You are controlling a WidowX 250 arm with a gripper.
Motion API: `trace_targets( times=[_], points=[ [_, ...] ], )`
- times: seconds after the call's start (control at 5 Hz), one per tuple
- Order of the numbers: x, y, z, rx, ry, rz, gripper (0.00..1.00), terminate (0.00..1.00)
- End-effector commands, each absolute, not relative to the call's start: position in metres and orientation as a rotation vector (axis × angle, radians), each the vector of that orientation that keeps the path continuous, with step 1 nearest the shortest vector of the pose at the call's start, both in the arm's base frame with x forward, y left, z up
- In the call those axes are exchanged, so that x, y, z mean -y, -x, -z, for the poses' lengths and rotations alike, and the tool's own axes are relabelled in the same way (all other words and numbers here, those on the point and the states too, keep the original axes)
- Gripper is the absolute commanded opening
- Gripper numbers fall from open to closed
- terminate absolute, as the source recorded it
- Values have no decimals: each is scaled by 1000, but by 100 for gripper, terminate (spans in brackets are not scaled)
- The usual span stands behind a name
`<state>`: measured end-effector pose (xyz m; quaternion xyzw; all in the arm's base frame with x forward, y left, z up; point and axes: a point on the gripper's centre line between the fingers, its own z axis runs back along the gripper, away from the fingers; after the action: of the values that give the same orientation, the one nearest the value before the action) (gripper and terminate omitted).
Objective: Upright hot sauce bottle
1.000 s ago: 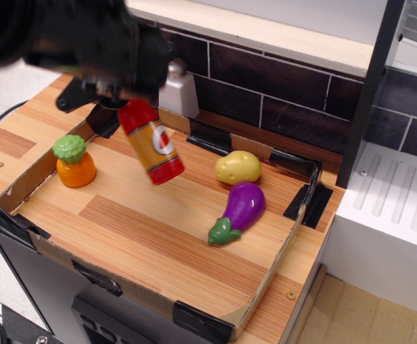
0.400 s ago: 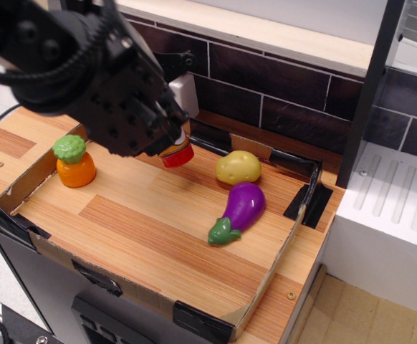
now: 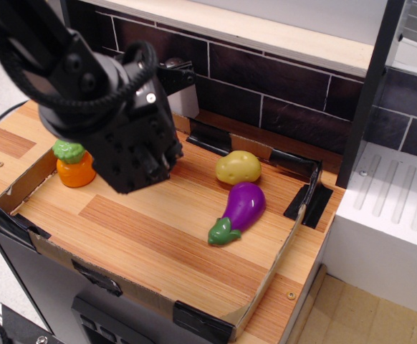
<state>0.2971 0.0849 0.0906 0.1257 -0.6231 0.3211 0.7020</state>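
A: Your gripper sits low over the back left of the tray, and the black arm housing blocks nearly everything beneath it.

B: Can you see the bottle?

A: No. It's hidden; nothing red shows around the housing, so where it lies I can't say.

B: And the jaws?

A: Can't tell how far apart they are, or whether they hold anything. They're lost against the dark body.

B: What else is on the board?

A: Orange carrot with a green top just left of the arm, partly covered. Potato to the right, eggplant touching it in front.
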Motion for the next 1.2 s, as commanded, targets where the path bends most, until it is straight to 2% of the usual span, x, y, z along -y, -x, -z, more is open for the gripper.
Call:
trace_targets(
  times=[0.0, 0.2, 0.4, 0.8, 1.0],
  points=[
    [-70, -284, -80, 1422, -331, -624, 0, 0],
    [-69, -281, -76, 1397, -328, -612, 0, 0],
    [-68, -279, -72, 1357, -328, -619, 100, 0],
    [-65, -275, -83, 1313, -272, -680, 100, 0],
    [-60, -272, -97, 1281, -240, -730, 100, 0]
  ],
)
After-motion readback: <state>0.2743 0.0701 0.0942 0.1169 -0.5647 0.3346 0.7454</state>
